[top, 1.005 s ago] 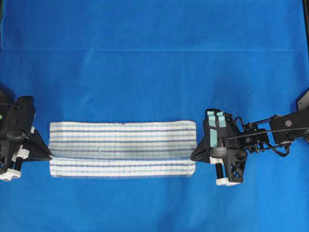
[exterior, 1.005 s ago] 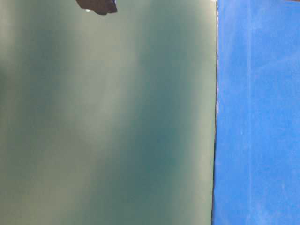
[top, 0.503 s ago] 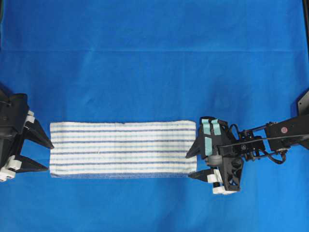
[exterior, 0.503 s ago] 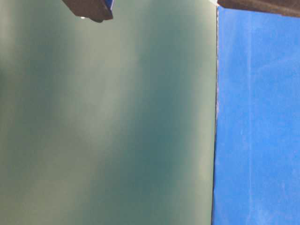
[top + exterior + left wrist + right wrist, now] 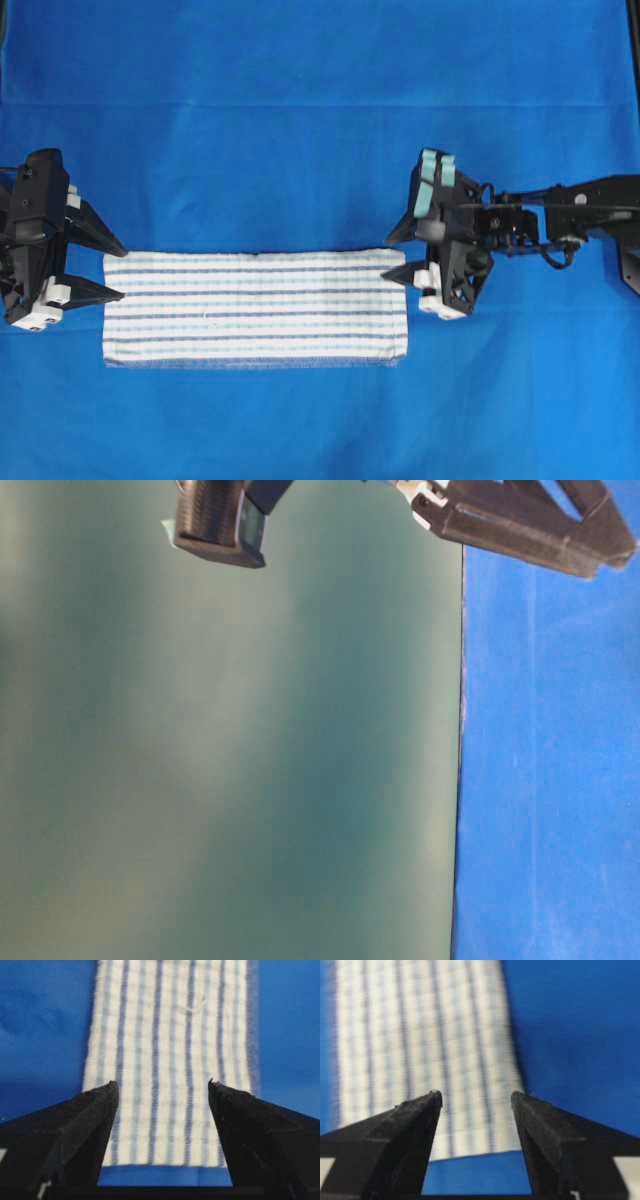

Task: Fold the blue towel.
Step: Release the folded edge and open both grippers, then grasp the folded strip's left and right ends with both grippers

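The blue towel [image 5: 255,308], white with thin blue stripes, lies flat as a long narrow band on the blue table covering. My left gripper [image 5: 122,272] stands open just off its left end, level with the far corner. Off the right end my right gripper [image 5: 386,260] is open too, beside the far right corner. The left wrist view shows the towel [image 5: 170,1060] stretching away between the open left gripper [image 5: 162,1082]. Through the right wrist view, the towel [image 5: 420,1050] lies ahead and left of the open right gripper [image 5: 476,1094]. Neither holds anything.
The plain blue table covering [image 5: 320,120] fills the overhead view, with a faint crease across its far part. The table-level view shows a blurred green surface [image 5: 230,760], a strip of blue covering [image 5: 550,780] and dark arm parts [image 5: 530,525] at the top edge.
Both grippers opened and let go of the towel's ends, then shifted toward the far side. The towel settled flat. Dark arm parts came into the table-level view.
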### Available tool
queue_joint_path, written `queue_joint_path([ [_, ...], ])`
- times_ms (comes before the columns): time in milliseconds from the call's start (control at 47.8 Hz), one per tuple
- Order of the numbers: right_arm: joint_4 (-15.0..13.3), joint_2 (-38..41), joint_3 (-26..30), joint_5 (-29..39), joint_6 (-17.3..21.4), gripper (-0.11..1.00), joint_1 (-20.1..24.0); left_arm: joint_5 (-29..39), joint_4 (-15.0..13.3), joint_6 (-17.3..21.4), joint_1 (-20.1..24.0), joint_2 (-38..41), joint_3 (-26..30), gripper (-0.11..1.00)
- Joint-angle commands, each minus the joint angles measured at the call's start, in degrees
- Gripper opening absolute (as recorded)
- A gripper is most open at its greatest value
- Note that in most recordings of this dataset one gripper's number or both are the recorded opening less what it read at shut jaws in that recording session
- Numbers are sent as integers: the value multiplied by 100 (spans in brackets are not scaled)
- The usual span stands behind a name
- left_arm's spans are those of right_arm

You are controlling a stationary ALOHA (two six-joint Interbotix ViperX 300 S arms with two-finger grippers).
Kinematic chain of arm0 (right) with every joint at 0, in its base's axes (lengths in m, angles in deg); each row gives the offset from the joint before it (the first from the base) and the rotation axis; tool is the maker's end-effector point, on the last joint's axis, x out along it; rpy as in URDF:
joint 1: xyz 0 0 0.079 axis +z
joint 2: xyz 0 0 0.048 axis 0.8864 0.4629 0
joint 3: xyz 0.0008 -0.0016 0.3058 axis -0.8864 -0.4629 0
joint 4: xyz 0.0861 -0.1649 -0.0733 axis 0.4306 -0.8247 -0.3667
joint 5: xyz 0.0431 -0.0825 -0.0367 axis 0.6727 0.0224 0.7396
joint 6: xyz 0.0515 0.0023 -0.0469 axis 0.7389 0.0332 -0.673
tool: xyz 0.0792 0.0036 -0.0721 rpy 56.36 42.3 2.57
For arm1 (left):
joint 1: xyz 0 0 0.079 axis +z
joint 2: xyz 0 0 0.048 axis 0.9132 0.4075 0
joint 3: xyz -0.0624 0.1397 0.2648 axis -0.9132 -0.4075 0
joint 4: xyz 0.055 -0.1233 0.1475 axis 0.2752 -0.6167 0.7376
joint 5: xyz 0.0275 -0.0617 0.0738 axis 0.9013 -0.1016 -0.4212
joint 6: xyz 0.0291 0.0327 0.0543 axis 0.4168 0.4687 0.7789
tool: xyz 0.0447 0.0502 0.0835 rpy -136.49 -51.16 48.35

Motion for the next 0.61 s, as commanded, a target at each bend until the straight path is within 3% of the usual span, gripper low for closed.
queue_joint_path([
  [0, -26, -105, 35, -18, -18, 61, -26, 97, 18, 9, 114, 35, 44, 64],
  [314, -26, 457, 97, -62, -18, 61, -44, 97, 9, -53, 413, 624, -167, 64],
  [586, -9, 817, 105, -167, 35, 61, -97, -448, -9, -70, 422, 1529, -167, 64],
])
